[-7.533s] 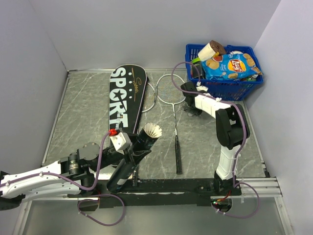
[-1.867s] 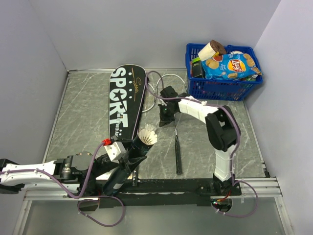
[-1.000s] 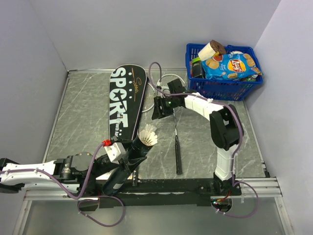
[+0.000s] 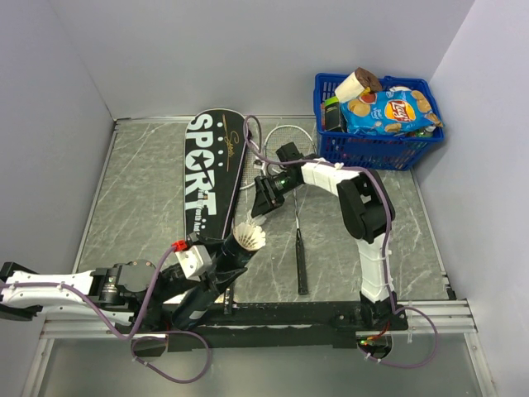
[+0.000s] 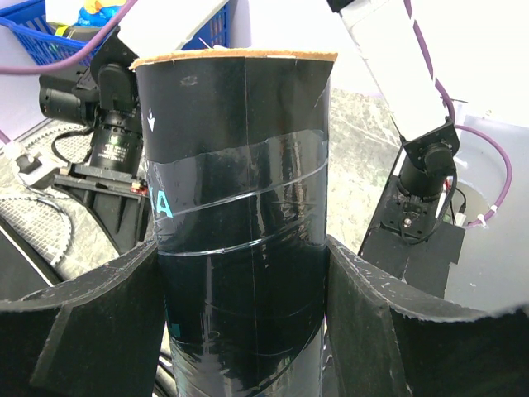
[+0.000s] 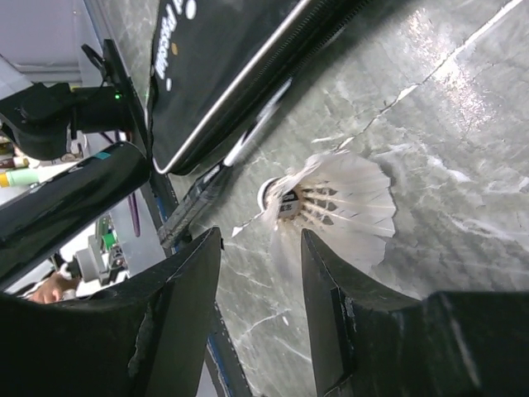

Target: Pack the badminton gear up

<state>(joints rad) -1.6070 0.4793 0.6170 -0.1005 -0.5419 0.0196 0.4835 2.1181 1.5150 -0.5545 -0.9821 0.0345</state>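
My left gripper (image 4: 219, 263) (image 5: 240, 248) is shut on the long black tube (image 4: 192, 308) (image 5: 240, 149), which tilts up to the right. One white shuttlecock (image 4: 248, 237) sticks out of the tube's upper mouth. My right gripper (image 4: 263, 195) (image 6: 260, 241) hangs open just above the table, its fingertips either side of the cork end of a second shuttlecock (image 6: 339, 198) that lies on its side; the top view partly hides that one. The black "SPORT" cover (image 4: 211, 169) (image 6: 223, 58) lies flat to the left. Two rackets (image 4: 291, 150) rest beside it, one handle (image 4: 301, 258) pointing toward me.
A blue basket (image 4: 376, 150) of snack packets stands at the back right corner. A racket shaft (image 6: 248, 145) runs along the cover's edge close to the right fingers. The held tube (image 6: 74, 198) shows at the left of the right wrist view. Grey walls enclose the table.
My right gripper has come from the basket side to the cover's edge, dropped lower in the last second, and its jaws have narrowed. The left arm with the tube has shifted slightly.
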